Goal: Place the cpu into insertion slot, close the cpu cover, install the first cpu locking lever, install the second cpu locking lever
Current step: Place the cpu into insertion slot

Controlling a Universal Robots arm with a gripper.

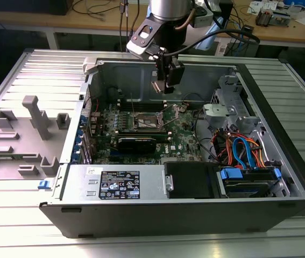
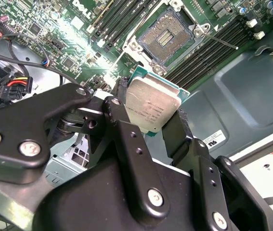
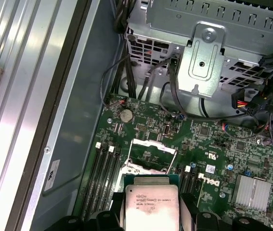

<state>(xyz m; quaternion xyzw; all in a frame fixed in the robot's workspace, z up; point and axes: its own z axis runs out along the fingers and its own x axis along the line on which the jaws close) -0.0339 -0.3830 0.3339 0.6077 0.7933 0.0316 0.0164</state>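
hand (image 1: 165,80): clamped on small silver-grey square cpu (image 2: 153,105) | black-rimmed square insertion slot (image 1: 148,122): 7 o'clock of hand, exterior view

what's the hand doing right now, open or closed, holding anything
Hand: closed on the cpu, held in the air, not yet in the slot.

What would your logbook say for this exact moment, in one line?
hand: shut on cpu | cpu: held above motherboard, not seated | insertion slot: open, empty
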